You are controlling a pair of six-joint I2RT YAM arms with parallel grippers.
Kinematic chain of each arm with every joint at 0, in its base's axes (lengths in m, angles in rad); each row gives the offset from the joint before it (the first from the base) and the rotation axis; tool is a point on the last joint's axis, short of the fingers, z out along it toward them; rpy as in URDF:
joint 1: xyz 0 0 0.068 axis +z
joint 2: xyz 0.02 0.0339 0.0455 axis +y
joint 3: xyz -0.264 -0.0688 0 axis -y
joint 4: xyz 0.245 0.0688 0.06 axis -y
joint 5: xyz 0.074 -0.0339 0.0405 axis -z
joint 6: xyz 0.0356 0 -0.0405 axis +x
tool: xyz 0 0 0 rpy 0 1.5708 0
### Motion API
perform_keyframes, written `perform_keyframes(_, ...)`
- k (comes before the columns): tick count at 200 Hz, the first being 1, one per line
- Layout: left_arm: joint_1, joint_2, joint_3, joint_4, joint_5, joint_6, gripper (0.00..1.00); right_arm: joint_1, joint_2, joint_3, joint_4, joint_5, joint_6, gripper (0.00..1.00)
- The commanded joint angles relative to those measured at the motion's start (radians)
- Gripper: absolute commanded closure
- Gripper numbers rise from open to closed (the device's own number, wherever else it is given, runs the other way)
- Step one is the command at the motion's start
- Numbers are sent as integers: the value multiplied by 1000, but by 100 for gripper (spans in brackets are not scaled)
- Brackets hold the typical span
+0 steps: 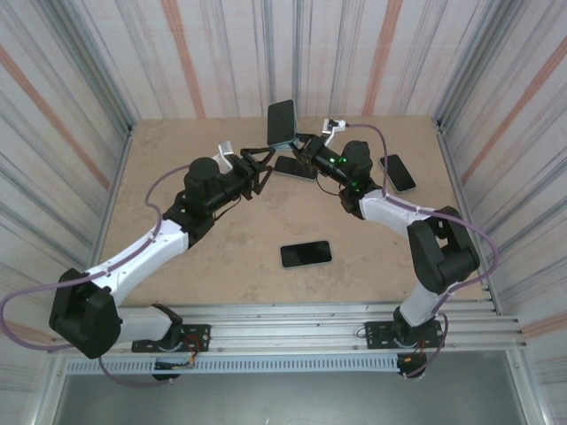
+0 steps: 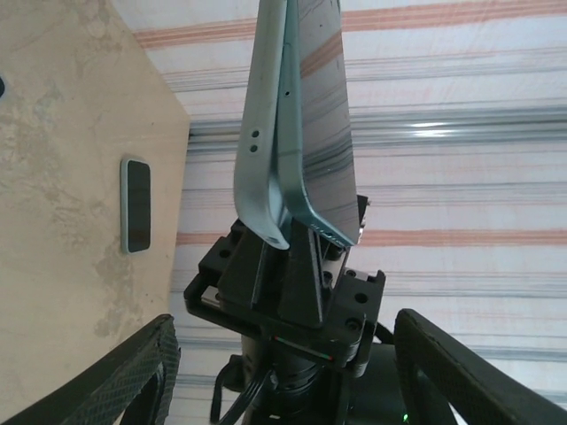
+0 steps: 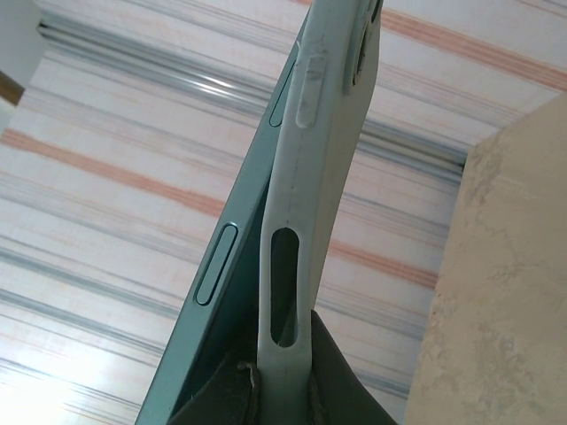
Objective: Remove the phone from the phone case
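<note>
Your right jaws are pinched tight on the bottom end of the phone case (image 2: 260,150) and hold it upright above the bench (image 1: 168,177). The phone (image 2: 323,133) sits in the case, but right by those jaws its corner stands apart from the case, with a gap. Your left jaws are wide, fingers (image 2: 133,381) on each side. The phone stands in front of them, not touching. Three other phones (image 1: 306,254) lie on the bench.

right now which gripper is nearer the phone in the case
Right. The right gripper is shut on the cased phone, holding it upright; the left gripper hangs open to its left, apart.
</note>
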State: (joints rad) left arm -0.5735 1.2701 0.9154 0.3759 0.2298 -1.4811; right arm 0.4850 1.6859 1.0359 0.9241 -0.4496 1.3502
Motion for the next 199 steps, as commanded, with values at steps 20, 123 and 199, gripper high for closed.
perform_keyframes(20, -14, 40, 90, 61, -37, -40, 39, 24, -9, 31, 87, 22, -64, 95)
perform_keyframes(123, -13, 119, 125, 94, -62, -56, 50, 42, -31, 25, 80, 6, -101, 96)
perform_keyframes(199, -11, 125, 143, -59, -210, -109, 53, 55, -52, -18, 152, 32, -142, 96)
